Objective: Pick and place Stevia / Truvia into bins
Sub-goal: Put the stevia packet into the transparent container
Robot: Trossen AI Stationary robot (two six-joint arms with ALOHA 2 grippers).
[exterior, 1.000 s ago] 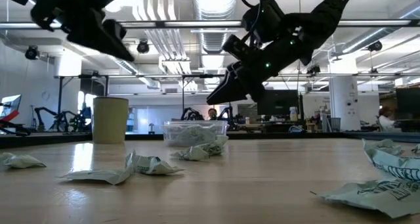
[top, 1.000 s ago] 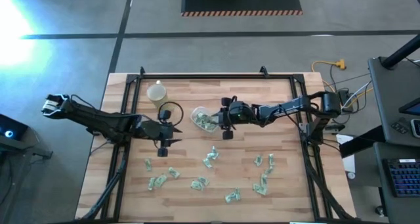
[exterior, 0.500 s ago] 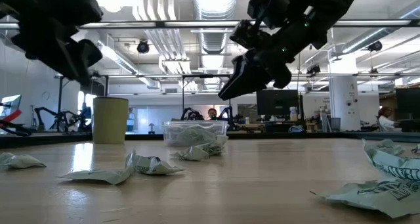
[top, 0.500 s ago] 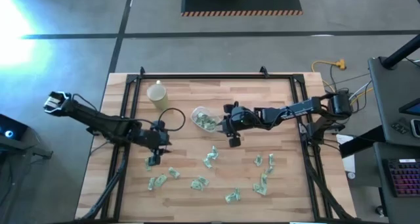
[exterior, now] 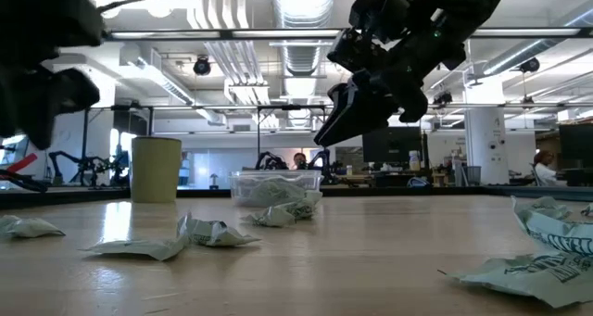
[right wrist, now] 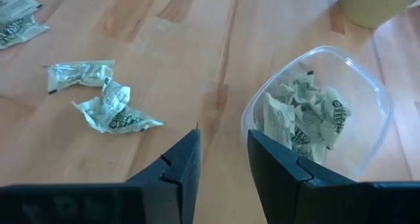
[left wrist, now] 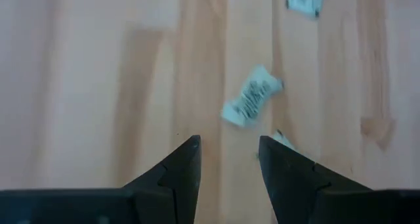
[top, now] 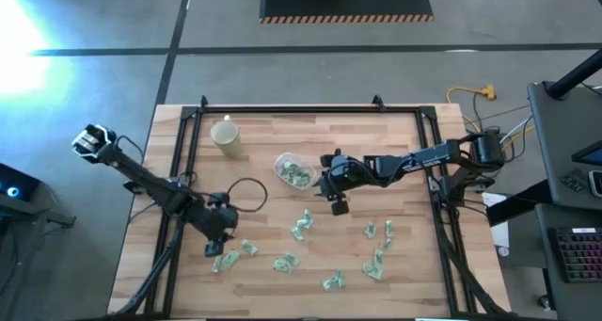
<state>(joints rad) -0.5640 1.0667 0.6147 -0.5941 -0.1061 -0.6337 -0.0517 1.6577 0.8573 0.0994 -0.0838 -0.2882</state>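
Stevia / Truvia sachets lie scattered on the wooden table, among them one [top: 301, 229] near the middle and a pair [top: 226, 258] at the near left. A clear bin [top: 293, 168] stands on the table with several sachets [right wrist: 305, 115] inside. My left gripper [top: 215, 244] hangs open, pointing steeply down above the near-left sachets, with one sachet [left wrist: 251, 100] just beyond its fingertips. My right gripper [top: 337, 204] hangs open in the air, to the right of the bin and nearer the table's near edge, with nothing between its fingers.
A pale yellow cup [top: 225, 136] stands at the far left, behind the bin. More sachets [top: 378, 250] lie at the near right. A black frame [top: 282, 111] runs along the table's far edge and sides.
My left gripper has swung from beside the cup toward the table's near edge and sunk lower, rolling as it went; it now hangs over the near-left sachets. My right gripper has drawn a little away from the bin toward the near edge.
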